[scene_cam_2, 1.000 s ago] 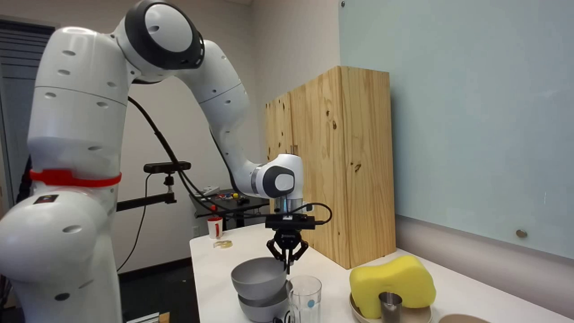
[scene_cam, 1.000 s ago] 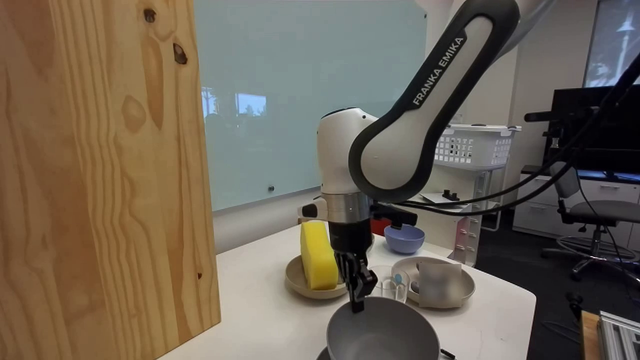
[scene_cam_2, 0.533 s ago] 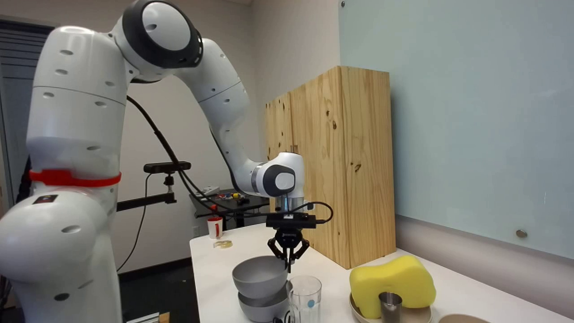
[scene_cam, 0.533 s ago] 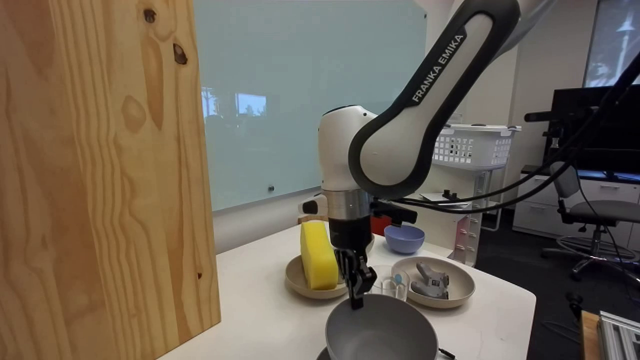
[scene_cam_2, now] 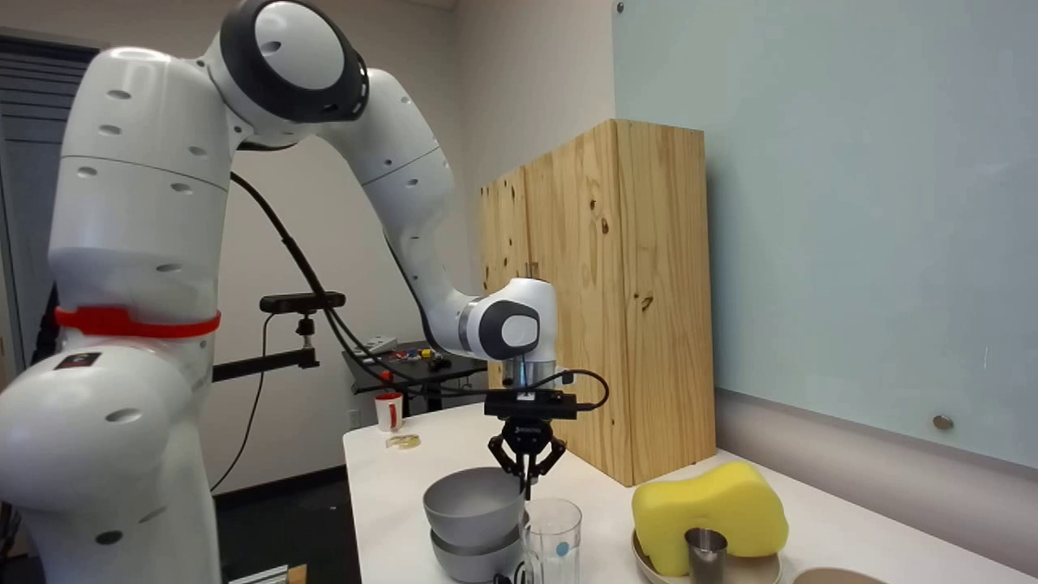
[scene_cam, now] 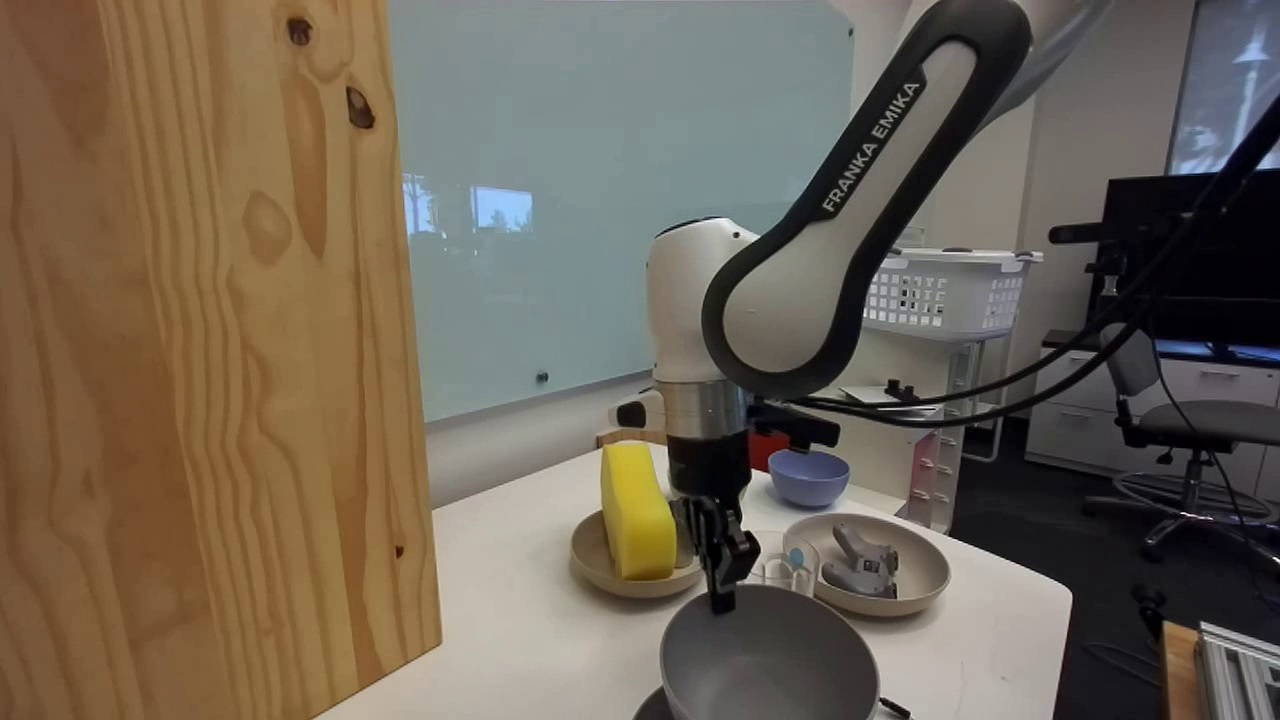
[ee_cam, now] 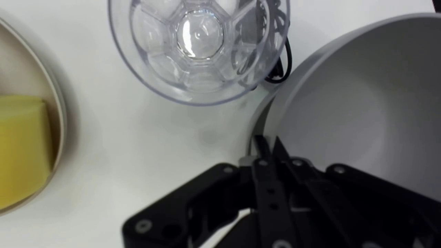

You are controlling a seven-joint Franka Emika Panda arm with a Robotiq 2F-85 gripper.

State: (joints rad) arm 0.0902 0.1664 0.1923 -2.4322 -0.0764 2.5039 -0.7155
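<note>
My gripper point(ee_cam: 269, 140) is shut on the far rim of a grey bowl point(ee_cam: 344, 113), one finger outside its wall and one inside. In both exterior views the fingers point down at this rim. Below the held bowl point(scene_cam_2: 474, 507) is a second grey bowl point(scene_cam_2: 474, 564), mostly hidden by it. I cannot tell whether the two touch. The held bowl leans a little. Close by, a clear glass point(ee_cam: 203, 81) with a blue dot stands upright on the table, apart from my fingers.
A yellow block point(scene_cam_2: 709, 511) rests in a tan bowl point(ee_cam: 57, 100), with a metal cup point(scene_cam_2: 705, 556) by it. A game controller point(scene_cam: 862, 565) lies in a beige dish point(scene_cam: 925, 570). A wooden cabinet point(scene_cam_2: 665, 308) and a blue bowl point(scene_cam: 810, 478) stand farther off. A black cable point(ee_cam: 288, 58) lies beside the glass.
The gripper and the held bowl have shifted slightly to the right in both exterior views. The lower bowl, glass and dishes have stayed where they were.
</note>
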